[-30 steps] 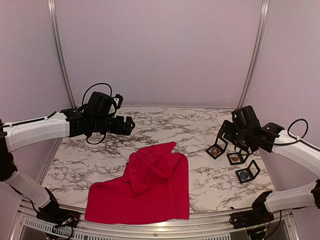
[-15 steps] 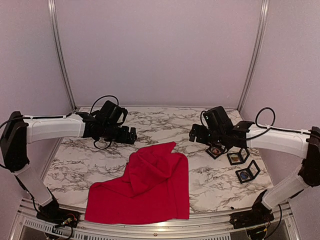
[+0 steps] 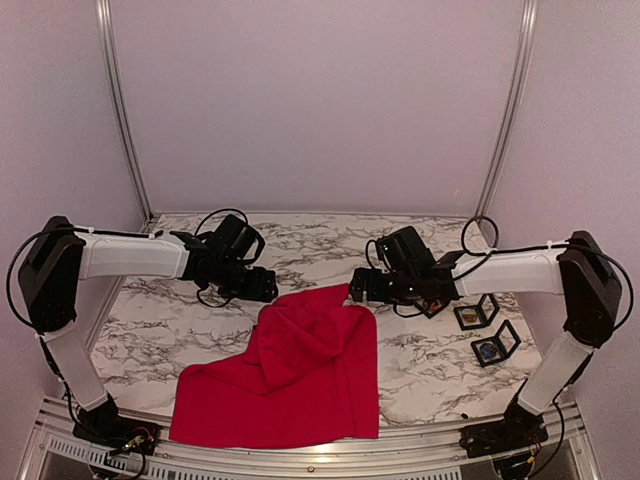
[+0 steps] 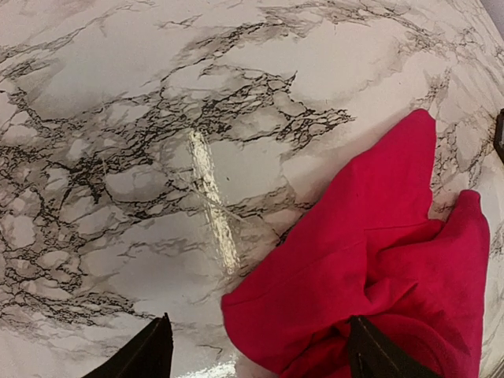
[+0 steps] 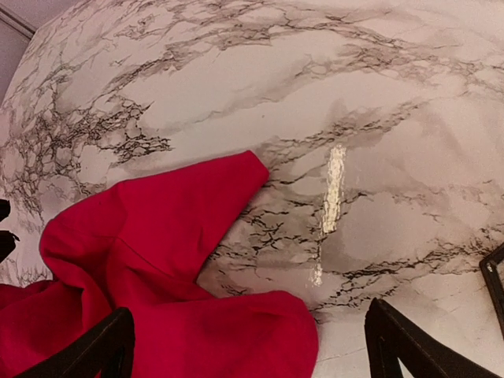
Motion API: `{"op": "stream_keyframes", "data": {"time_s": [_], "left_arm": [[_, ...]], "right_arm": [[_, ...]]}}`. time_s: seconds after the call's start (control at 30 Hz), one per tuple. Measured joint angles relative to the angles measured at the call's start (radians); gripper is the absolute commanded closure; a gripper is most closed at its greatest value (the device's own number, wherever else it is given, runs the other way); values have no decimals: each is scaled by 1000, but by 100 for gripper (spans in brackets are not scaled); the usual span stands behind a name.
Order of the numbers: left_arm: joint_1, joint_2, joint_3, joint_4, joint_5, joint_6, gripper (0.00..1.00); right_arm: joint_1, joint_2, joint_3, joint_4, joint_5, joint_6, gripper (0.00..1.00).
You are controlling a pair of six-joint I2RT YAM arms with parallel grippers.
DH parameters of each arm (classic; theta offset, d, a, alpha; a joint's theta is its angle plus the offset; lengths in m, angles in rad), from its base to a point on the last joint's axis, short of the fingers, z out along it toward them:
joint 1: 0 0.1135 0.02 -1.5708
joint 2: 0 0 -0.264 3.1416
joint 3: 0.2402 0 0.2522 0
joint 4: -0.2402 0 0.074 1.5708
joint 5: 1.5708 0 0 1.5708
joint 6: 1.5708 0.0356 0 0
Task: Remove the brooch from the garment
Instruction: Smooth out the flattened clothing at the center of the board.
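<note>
The garment (image 3: 290,375), a bright red T-shirt, lies crumpled on the marble table (image 3: 160,320), with a folded point reaching toward the back. No brooch shows on it in any view. My left gripper (image 3: 264,285) hangs just left of that far point. In the left wrist view it (image 4: 264,358) is open, and a rounded fold of the garment (image 4: 378,260) lies below, between its fingertips (image 4: 150,354). My right gripper (image 3: 360,285) hangs just right of the point. It (image 5: 252,350) is open too, over a lobe of the garment (image 5: 157,260).
Three small black-framed display cases stand at the right: one (image 3: 432,302) half hidden behind my right arm, two more (image 3: 476,315) (image 3: 496,345) nearer the edge. One black frame's corner (image 5: 494,276) shows in the right wrist view. Pale walls close in the back and sides.
Both arms have swung inward and down from the table's sides. They now flank the garment's far point. The garment has not moved.
</note>
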Motion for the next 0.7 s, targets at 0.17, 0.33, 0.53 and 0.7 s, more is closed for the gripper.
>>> {"op": "stream_keyframes", "data": {"time_s": [0.17,0.33,0.53,0.7], "left_arm": [[0,13,8,3,56,-10,25],[0,79,96,-4,89,-12,26],[0,194,217,-7,117,11,30],[-6,322,350,-13,158,64,31]], "right_arm": [[1,72,40,33,-43,-23,7],[1,146,118,36,-78,-63,21],[1,214,196,32,-86,-88,38],[-8,229,205,32,-103,-77,38]]}}
